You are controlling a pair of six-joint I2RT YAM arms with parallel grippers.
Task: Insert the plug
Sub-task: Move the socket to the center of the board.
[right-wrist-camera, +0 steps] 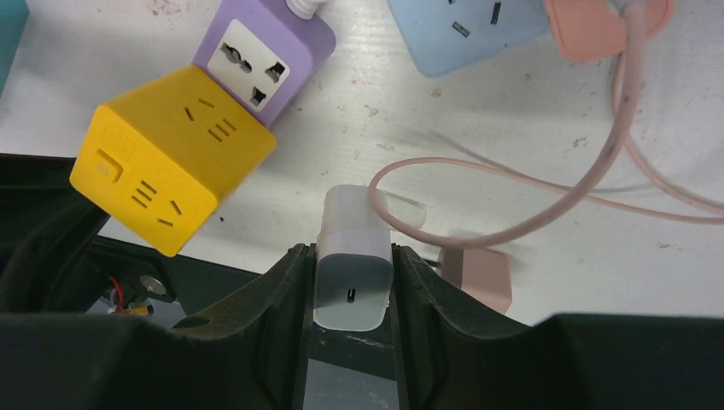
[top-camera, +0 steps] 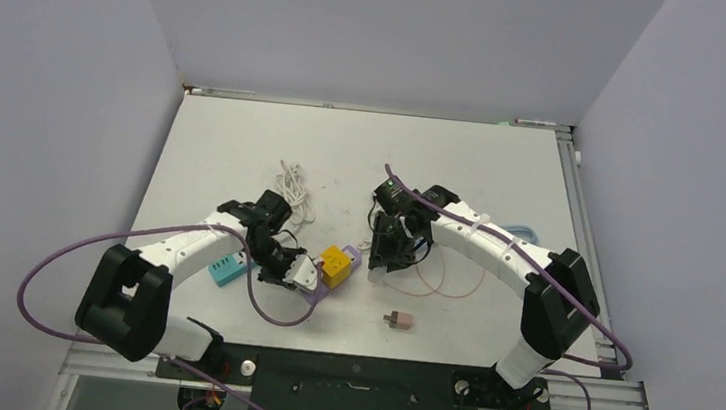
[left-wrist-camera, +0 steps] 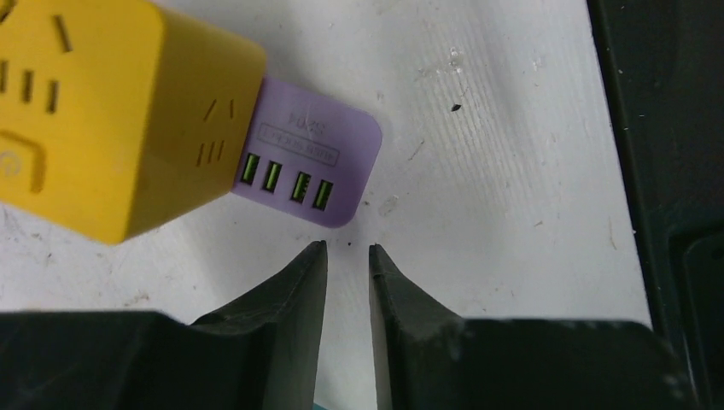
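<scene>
The plug [right-wrist-camera: 353, 286], a small white charger block, sits clamped by its flat sides in the right gripper [right-wrist-camera: 352, 253] above the table [right-wrist-camera: 478, 128], near the purple power strip [right-wrist-camera: 256, 47] and the yellow cube [right-wrist-camera: 171, 158] plugged into it. It looks light, rigid and smooth enough to slip or twist, so a firm hold across the body, clear of the prong end, seems right. No writing shows on it, the strip's small label beside its USB ports is too faint to read, and the left gripper [left-wrist-camera: 348, 252] hovers by that end, narrowly parted and empty.

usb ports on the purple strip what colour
The usb ports are green, best seen in the left wrist view.
</scene>
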